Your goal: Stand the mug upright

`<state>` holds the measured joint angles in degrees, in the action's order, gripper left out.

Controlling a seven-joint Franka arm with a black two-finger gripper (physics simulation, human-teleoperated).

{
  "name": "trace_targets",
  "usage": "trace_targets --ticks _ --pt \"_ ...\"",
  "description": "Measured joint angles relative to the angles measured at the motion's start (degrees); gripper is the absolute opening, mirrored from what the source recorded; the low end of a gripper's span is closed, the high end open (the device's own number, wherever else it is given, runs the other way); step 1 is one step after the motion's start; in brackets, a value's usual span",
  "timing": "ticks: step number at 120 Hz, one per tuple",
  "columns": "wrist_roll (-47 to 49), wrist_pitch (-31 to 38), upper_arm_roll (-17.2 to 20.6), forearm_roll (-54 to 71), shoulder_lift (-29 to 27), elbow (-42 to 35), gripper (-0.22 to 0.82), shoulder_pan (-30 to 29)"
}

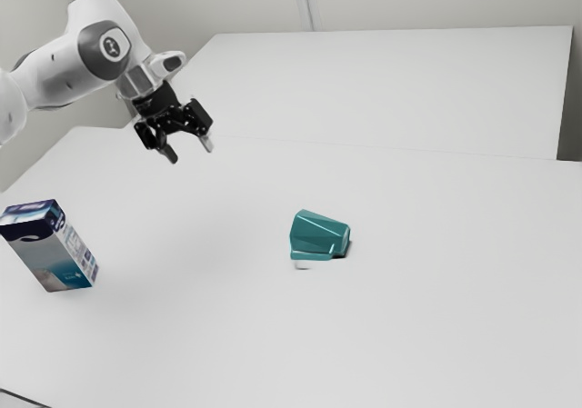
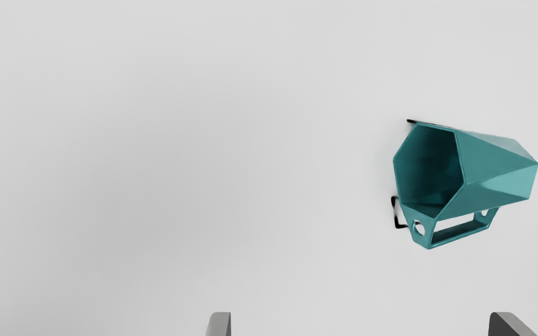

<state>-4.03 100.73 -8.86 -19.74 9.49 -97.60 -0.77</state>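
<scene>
High above the table, toward the exterior view's upper left, the black gripper (image 1: 190, 148) hangs open with nothing between its fingers. The teal faceted mug (image 1: 318, 235) lies on its side on the table, well below the gripper and farther toward the exterior view's right. In the wrist view the gripper (image 2: 359, 322) shows two widely parted fingertips, and the mug (image 2: 493, 163) lies beyond them with its dark hollow mouth visible. Its angular handle (image 2: 460, 232) sticks out from one side of the body.
A blue and white carton (image 1: 55, 249) stands on the white table (image 1: 200, 335) at the exterior view's left, apart from the mug. Behind is another white surface (image 1: 391, 90), with pale walls at the back.
</scene>
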Motion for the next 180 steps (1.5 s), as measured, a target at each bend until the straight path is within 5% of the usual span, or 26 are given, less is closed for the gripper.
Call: trace_targets --ticks 64,137,164,180 --pt "-0.70 6.88 4.19 -27.77 14.72 -3.41 0.60 0.23" --pt "-1.02 12.12 9.39 -38.64 21.00 -3.21 0.60 0.92" --pt "-1.21 14.00 9.56 -35.73 21.08 -2.56 0.12 1.18" --pt "-1.01 14.85 9.64 -34.21 21.01 -1.58 -0.03 1.59"
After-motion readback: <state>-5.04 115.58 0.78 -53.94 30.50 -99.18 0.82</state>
